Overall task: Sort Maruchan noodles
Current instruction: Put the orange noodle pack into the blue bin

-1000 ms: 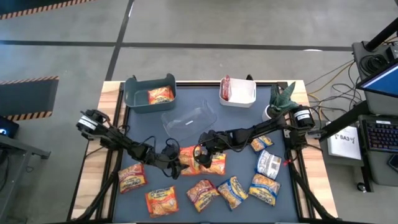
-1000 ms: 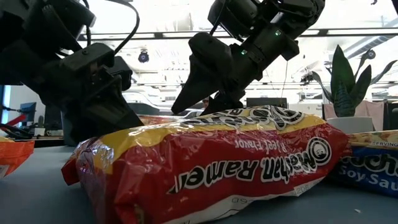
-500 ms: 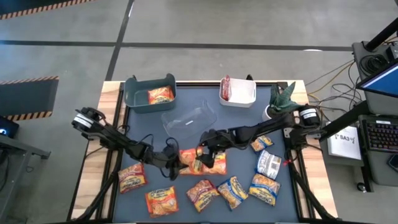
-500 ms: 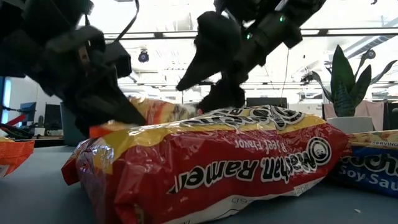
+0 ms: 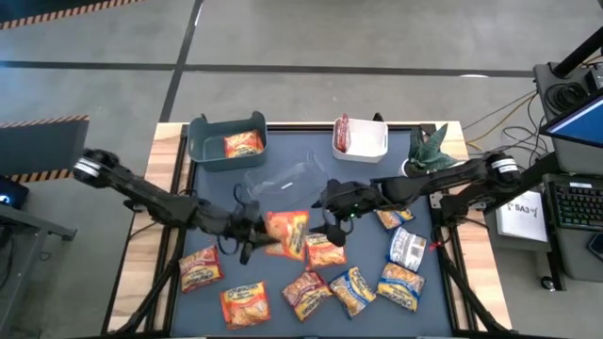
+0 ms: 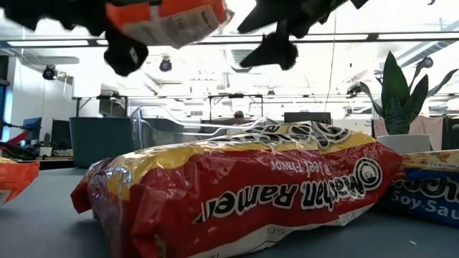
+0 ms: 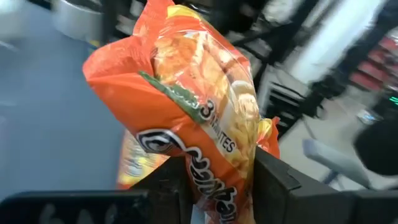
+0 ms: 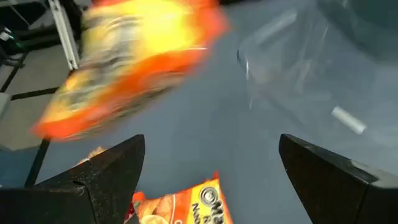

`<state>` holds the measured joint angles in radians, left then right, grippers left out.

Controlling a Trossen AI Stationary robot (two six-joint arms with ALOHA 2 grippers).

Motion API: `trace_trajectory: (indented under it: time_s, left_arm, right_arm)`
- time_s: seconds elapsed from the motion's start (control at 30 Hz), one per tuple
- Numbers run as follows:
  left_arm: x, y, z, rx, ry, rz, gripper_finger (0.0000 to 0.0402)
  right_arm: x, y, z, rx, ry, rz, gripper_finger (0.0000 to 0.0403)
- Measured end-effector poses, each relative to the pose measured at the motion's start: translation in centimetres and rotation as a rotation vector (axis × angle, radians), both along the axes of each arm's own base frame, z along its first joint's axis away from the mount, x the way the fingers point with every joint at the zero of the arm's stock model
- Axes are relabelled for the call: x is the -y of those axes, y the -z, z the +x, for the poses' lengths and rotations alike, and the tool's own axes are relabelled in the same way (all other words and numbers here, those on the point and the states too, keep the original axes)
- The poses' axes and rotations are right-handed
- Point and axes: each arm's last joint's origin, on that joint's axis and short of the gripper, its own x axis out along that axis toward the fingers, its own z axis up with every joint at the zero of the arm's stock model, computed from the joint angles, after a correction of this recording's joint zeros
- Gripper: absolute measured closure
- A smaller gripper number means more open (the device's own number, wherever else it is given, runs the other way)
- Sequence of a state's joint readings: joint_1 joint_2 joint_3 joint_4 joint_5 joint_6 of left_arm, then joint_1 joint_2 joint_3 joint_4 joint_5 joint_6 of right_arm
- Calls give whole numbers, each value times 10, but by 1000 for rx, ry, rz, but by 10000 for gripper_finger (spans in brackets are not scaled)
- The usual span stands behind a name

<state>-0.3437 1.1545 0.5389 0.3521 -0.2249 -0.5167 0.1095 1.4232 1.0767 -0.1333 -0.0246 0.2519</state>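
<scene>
While the left gripper (image 5: 252, 233) hangs above the dark mat (image 5: 217, 184), its two fingers are clamped on the lower end of an orange noodle packet (image 5: 287, 234), which stands up and away from the jaws in the left wrist view (image 7: 199, 124). From table height that packet (image 6: 168, 18) is clear of the surface, up at the top of the picture.

Just to the far side of the held packet, the right gripper (image 5: 332, 209) hovers with its fingers spread wide and nothing between them. In its own wrist view the orange packet (image 8: 130, 62) shows blurred beyond the fingertips, and below them lies another orange packet (image 8: 186, 208) flat on the mat; in the overhead view that packet (image 5: 323, 250) sits just under and beside both grippers.

Nearer the table's front edge than the left gripper lie more packets: two orange ones (image 5: 198, 270) (image 5: 244, 303) and a reddish one (image 5: 305, 292). On the right gripper's side lie blue-and-yellow packets (image 5: 352, 289) (image 5: 400, 282).

Beyond both grippers, toward the back of the table, stand a teal bin (image 5: 203, 146) with one orange packet (image 5: 243, 144) inside, a white bin (image 5: 372, 149) with a red packet (image 5: 343, 133) in it, and a clear bin (image 5: 287, 179) just behind the grippers.
</scene>
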Motion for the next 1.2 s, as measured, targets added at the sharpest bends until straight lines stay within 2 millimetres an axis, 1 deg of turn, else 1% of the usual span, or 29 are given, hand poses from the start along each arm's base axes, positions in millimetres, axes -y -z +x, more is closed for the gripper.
trace_trajectory:
  time_s: [0.13, 0.2, 0.27, 0.33, 0.4, 0.47, 0.53, 0.67, 0.77, 0.87, 0.93, 1.0, 1.2]
  left_arm:
    - [-30, -32, -11, -130, -143, 86, 302]
    - [-48, -51, -18, -216, -250, 139, 302]
    - [-66, -65, -27, -334, -360, 203, 302]
    - [-85, -79, -35, -450, -438, 256, 304]
    - [-105, -96, -42, -521, -515, 279, 308]
    - [-126, -105, -48, -596, -597, 296, 312]
    - [-148, -110, -52, -666, -671, 314, 313]
    - [-192, -112, -61, -755, -742, 286, 314]
    - [-224, -98, -67, -826, -736, 199, 315]
    - [-249, -81, -72, -883, -711, 121, 315]
    - [-261, -71, -72, -929, -711, 98, 315]
    - [-270, -62, -71, -968, -699, 88, 315]
    - [-289, -49, -57, -991, -643, 70, 315]
  right_arm:
    - [7, -15, -7, 54, -8, -39, 44]
    - [13, -17, -10, 54, -1, -57, 44]
    - [19, -18, -11, 54, 7, -75, 44]
    - [26, -19, -12, 49, 18, -93, 44]
    - [33, -19, -12, 49, 33, -108, 44]
    - [43, -18, -13, 37, 53, -121, 44]
    - [53, -18, -13, 36, 78, -133, 44]
    - [73, -18, -15, 27, 137, -142, 44]
    - [87, -17, -17, 17, 177, -151, 44]
    - [99, -16, -20, 3, 205, -163, 44]
    - [105, -15, -22, -12, 219, -168, 44]
    - [112, -15, -24, -17, 236, -173, 44]
    - [130, -14, -29, -34, 288, -179, 44]
